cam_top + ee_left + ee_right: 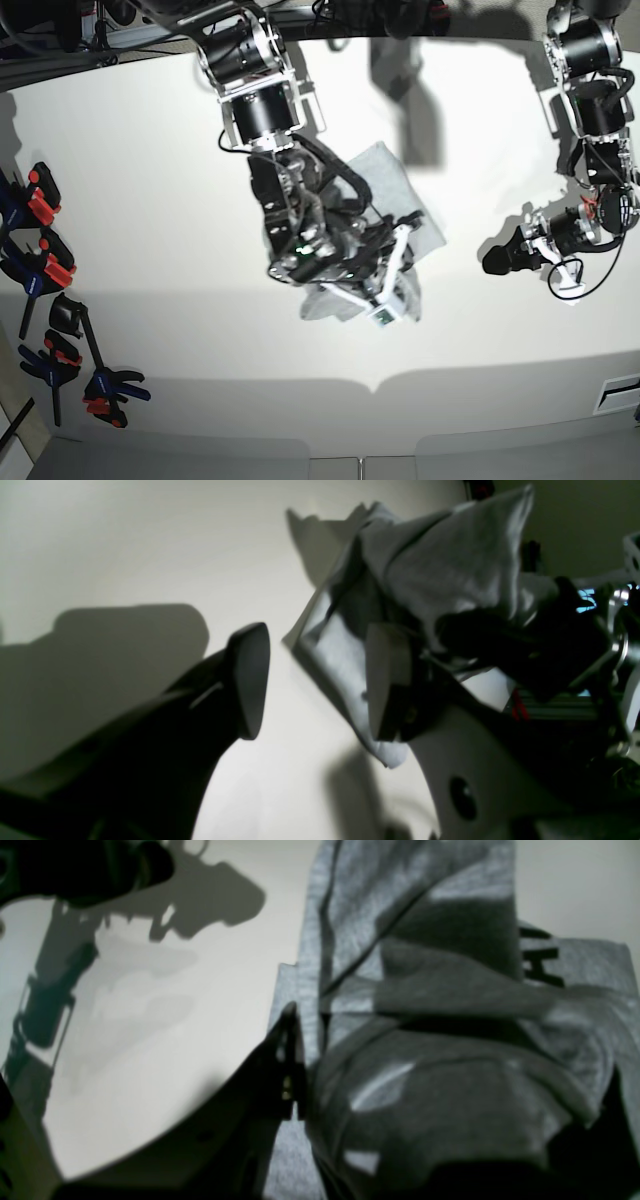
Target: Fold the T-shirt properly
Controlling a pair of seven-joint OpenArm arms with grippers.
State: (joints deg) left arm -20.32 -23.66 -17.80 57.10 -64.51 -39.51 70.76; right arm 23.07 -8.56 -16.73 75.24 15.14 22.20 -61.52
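The grey T-shirt [384, 176] hangs as a crumpled bundle over the middle of the white table. In the right wrist view the T-shirt [430, 1050] fills the right half, with black letters [542, 960] on one fold. My right gripper [300, 1040] is shut on a bunch of this cloth, with one dark finger [280, 1065] showing and the other hidden under fabric. From above, the right gripper [385, 245] is over the bundle. My left gripper [317, 680] stands open and holds nothing. It is off to the side, with the raised T-shirt [450, 565] beyond it. In the base view the left gripper [497, 260] hovers right of the shirt.
Several black clamps with orange and blue handles [40, 255] lie along the table's left edge, and more clamps [100, 385] lie near the front left. The white table [150, 250] has a front edge close to the camera. Cables hang by the left arm [580, 280].
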